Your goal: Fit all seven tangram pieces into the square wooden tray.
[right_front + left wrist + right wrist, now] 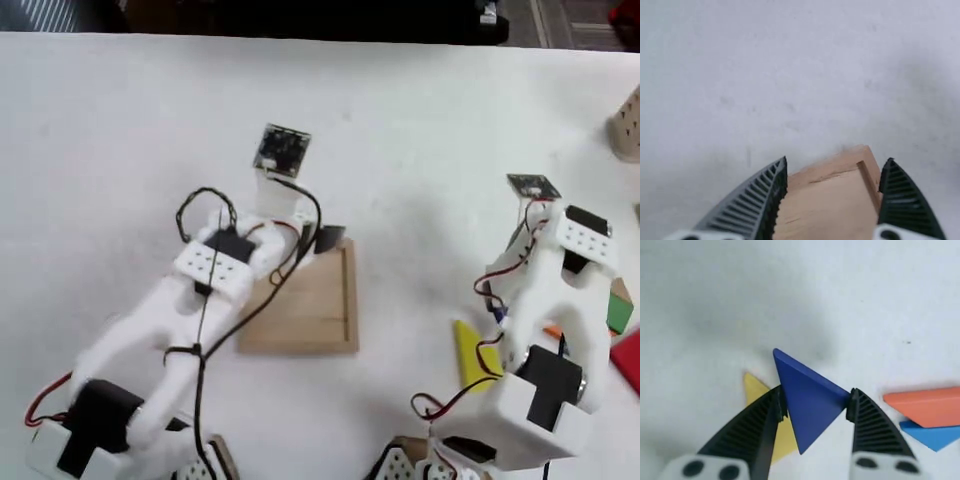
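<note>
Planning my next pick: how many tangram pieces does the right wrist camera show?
4: a dark blue triangle held in the right gripper, a yellow triangle behind it, an orange piece to one side, a light blue piece against that. Others may be hidden.

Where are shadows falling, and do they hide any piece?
High view: faint soft shadows on the table beyond the tray, which is plainly lit. Left wrist view: dim patch beyond the tray corner, nothing hidden. Right wrist view: soft shadow behind the blue triangle in the right end effector; yellow piece visible.
</note>
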Tool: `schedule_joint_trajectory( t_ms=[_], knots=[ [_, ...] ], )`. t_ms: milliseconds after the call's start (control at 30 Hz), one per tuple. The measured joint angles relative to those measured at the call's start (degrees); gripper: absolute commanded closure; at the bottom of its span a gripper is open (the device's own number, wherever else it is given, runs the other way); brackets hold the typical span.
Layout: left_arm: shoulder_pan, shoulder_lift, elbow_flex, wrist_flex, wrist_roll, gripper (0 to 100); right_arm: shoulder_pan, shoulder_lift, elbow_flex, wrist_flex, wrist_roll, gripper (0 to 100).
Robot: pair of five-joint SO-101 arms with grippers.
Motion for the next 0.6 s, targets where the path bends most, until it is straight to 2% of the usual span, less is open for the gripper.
schedule_joint_trajectory(
  t_ms=[100, 333, 600],
  knots=[
    [-2.73, 0.00, -0.26, 0.09, 0.00, 70, -3.69, 0.00, -1.49, 3.25, -2.90, 87.2],
    [-8.18, 0.00, -3.43, 7.21, 0.00, 71, -15.12, 0.00, -5.01, 9.32, -11.16, 87.2],
    [-17.05, 0.00, -3.43, 9.93, 0.09, 70, -31.12, 0.00, -7.65, 10.37, -17.41, 87.2]
  ],
)
